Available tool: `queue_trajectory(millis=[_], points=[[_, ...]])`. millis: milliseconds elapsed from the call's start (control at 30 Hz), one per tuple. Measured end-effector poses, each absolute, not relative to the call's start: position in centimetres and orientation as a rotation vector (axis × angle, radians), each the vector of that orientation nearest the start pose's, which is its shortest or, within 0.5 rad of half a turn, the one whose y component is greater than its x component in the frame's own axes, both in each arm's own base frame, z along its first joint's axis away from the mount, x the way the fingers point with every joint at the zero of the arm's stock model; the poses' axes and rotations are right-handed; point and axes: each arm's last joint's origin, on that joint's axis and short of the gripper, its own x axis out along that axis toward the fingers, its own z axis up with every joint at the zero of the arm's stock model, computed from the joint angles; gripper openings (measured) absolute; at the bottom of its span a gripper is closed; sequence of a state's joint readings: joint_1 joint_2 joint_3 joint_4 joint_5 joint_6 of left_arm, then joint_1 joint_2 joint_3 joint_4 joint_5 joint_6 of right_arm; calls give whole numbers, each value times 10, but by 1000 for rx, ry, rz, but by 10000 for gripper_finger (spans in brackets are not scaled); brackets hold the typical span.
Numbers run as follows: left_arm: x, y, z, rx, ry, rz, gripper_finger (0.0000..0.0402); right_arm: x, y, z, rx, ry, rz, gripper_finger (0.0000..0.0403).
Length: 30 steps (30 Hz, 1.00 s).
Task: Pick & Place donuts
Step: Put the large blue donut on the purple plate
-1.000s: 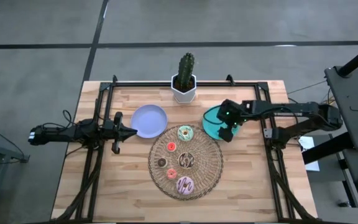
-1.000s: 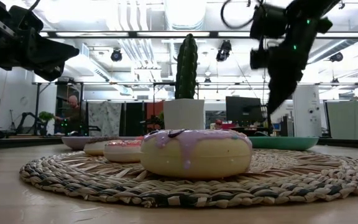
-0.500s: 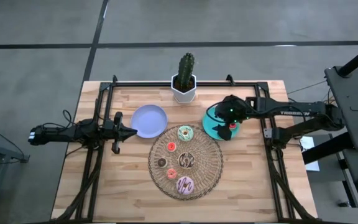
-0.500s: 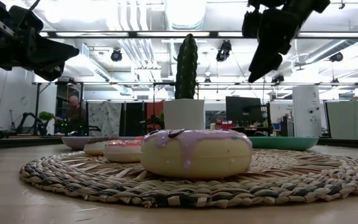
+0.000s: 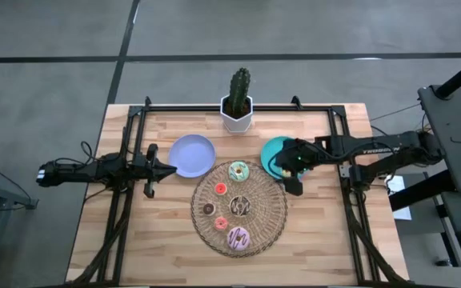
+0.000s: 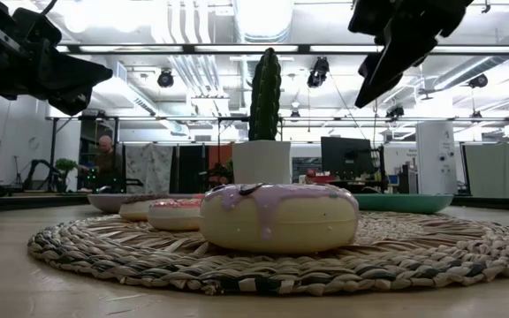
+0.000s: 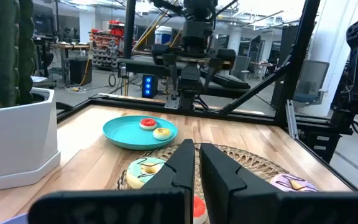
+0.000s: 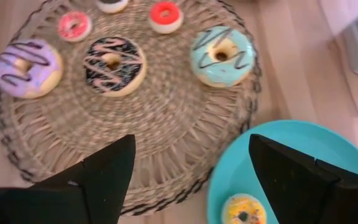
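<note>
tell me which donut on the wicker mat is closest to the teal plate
The teal-iced donut at the mat's far edge; the others sit farther from the teal plate.

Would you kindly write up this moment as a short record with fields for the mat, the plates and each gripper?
woven mat: holds six donuts, among them the purple-iced donut, dark-iced donut and mint-iced donut
teal plate: holds a red donut and a yellow donut
lavender plate: nothing seen on it
right gripper: open, empty, above the mat's edge by the teal plate
left gripper: shut, waiting beside the lavender plate
</note>
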State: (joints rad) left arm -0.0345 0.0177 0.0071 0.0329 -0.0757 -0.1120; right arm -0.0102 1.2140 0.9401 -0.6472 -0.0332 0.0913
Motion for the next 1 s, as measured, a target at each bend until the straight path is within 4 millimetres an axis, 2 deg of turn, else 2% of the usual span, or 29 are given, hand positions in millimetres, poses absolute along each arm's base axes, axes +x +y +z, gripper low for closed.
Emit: queue_trajectory(millis=[233, 633, 1000], points=[[98, -1, 168, -113, -24, 40, 0, 248, 15, 263, 145, 933, -6, 305], [98, -1, 168, -114, -25, 40, 0, 308, 22, 273, 46, 945, 52, 304], [98, -1, 168, -113, -24, 40, 0, 345, 16, 257, -33, 1007, 78, 306]])
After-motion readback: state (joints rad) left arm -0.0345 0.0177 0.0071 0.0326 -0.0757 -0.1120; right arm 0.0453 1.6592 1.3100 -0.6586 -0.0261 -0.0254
